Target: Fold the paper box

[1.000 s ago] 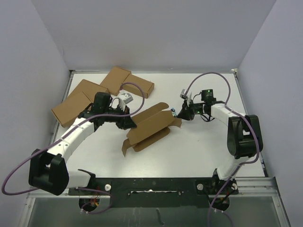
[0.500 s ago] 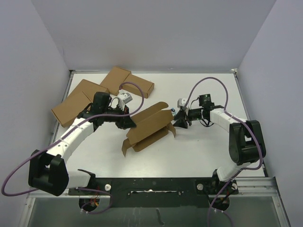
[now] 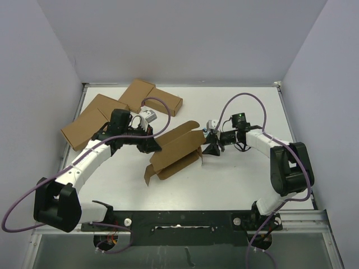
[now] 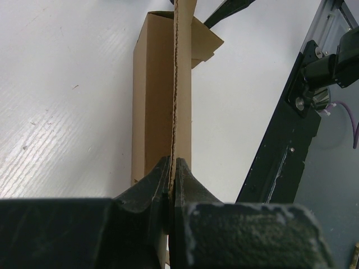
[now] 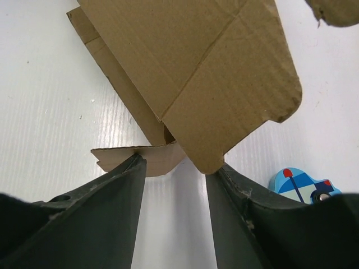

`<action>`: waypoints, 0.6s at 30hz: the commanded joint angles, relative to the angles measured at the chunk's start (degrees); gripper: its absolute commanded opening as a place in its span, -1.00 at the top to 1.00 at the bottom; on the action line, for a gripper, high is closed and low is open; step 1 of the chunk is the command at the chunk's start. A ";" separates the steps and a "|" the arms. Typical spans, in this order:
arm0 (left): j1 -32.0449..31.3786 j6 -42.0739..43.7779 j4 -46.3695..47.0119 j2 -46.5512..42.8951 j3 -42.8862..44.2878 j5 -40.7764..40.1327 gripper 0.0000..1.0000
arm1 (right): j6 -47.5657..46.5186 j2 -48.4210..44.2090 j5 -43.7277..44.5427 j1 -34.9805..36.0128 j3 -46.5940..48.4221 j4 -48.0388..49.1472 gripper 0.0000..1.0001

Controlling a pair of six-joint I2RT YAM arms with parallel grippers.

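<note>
Left tool (image 4: pixel 172 168): pinching box (image 3: pixel 174 148) wall at 9 o'clock.
Right tool (image 5: pixel 174 168): parted around box flap at 3 o'clock.
Bench (image 3: pixel 235 179): white, box lying open.

The paper box (image 3: pixel 175 150) lies mid-table (image 3: pixel 241 174), between the left gripper (image 3: pixel 151 147) at its left edge and the right gripper (image 3: pixel 210 148) at its right end. Four cartons (image 3: pixel 90 123) sit behind it, at the far left.

White arms (image 3: pixel 90 157), black joints (image 3: pixel 289 168), purple cables (image 3: pixel 245 94)
</note>
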 commanded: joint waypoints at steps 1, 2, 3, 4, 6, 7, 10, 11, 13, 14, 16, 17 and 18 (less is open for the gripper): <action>0.44 1.31 2.35 -2.21 -0.19 1.05 1.00 | 2.48 -1.92 -2.05 1.30 0.09 1.66 0.05; 0.44 1.31 2.35 -2.21 -0.25 1.05 1.00 | 3.25 -1.90 -1.44 1.72 0.10 1.89 0.05; 0.53 1.31 2.33 -2.21 -0.26 1.05 1.00 | 4.46 -1.98 -1.34 1.97 0.10 2.08 0.05; 0.57 1.31 2.35 -2.21 -0.27 1.05 1.00 | 5.85 -2.37 -1.88 2.01 -0.06 2.87 0.06; 0.73 1.31 2.33 -2.25 -0.34 1.05 1.00 | 9.90 -3.47 -2.44 2.43 -1.04 5.87 0.07; 0.82 1.31 2.35 -2.29 -0.36 1.04 1.00 | 11.35 -3.83 -2.23 2.83 -1.56 7.16 0.06; 0.96 1.32 2.44 -2.21 -0.37 1.09 1.00 | 14.81 -2.95 -1.54 3.15 -1.48 8.60 0.06; 0.97 1.31 2.44 -2.21 -0.36 1.21 1.00 | 15.90 -2.38 -1.20 3.26 -1.59 9.10 0.07; 1.08 1.31 2.44 -2.21 -0.36 1.22 1.00 | 19.00 -2.09 0.03 3.62 -1.84 10.98 0.07; 1.14 1.31 2.44 -2.21 -0.43 1.22 1.00 | 20.90 -2.19 0.79 3.86 -2.35 12.66 0.06; 1.24 1.31 2.47 -2.21 -0.45 1.21 1.00 | 24.96 -2.74 1.55 4.23 -3.73 16.45 0.06; 1.27 1.31 2.51 -2.21 -0.45 1.18 1.00 | 26.37 -3.00 1.84 4.36 -4.40 18.04 0.06; 1.22 1.31 2.52 -2.21 -0.43 1.22 1.00 | 27.51 -3.39 2.42 4.71 -4.99 19.12 0.07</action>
